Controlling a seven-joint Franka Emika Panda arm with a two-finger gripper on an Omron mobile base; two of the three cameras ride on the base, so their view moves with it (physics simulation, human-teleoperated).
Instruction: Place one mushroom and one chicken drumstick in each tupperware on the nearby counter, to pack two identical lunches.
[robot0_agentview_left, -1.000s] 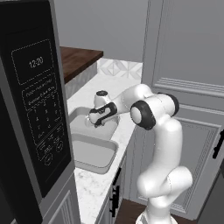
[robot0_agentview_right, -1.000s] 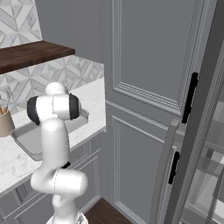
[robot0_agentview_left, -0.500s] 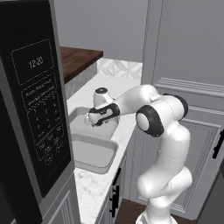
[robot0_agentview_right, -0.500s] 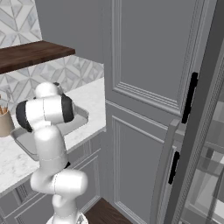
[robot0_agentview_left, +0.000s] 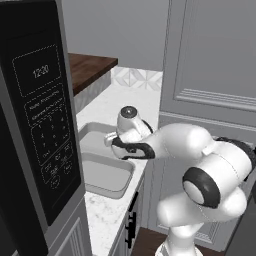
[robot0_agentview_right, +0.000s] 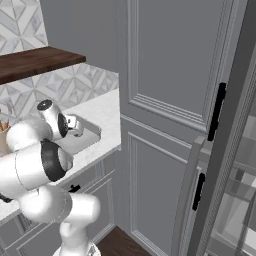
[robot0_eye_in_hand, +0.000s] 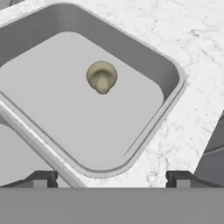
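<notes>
Black microwave (robot0_agentview_left: 35, 135) clock "12:20" (mushroom (robot0_eye_in_hand: 101, 77) loose in grey tupperware (robot0_eye_in_hand: 173, 70))

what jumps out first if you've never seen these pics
A single tan mushroom lies in a grey tupperware on the white speckled counter, its twin tray right alongside. The open pincer hangs above the mushroom, empty. A dark microwave looms at the left of the left base view.

Flat, even rendered light, faint soft shadows, slightly pixelated, no glare.
</notes>
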